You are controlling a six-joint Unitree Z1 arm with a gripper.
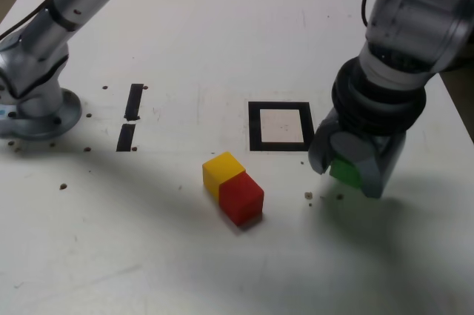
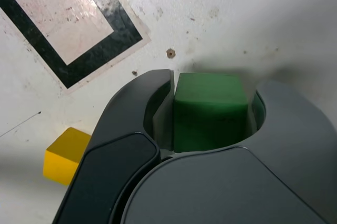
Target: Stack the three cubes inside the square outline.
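My gripper [image 1: 346, 173] is at the exterior view's right, just right of and nearer than the square outline [image 1: 279, 107], and is shut on the green cube [image 1: 344, 171]. In the wrist view the green cube [image 2: 210, 113] fills the gap between both fingers of the gripper [image 2: 210, 84], low over the table. The black frame with its pale centre [image 2: 124, 29] lies a short way beyond it. The yellow cube [image 1: 222, 170] and the red cube [image 1: 241, 198] sit touching on the table, nearer than the outline and to its left. Only the yellow cube [image 2: 66, 155] shows in the wrist view.
A second arm's grey base [image 1: 37, 104] stands at the exterior view's left. Two short black tape strips [image 1: 134, 101] [image 1: 126, 137] lie beside it. Small dark specks dot the white table [image 1: 185, 270]. The table's right edge [image 1: 455, 111] runs close behind my arm.
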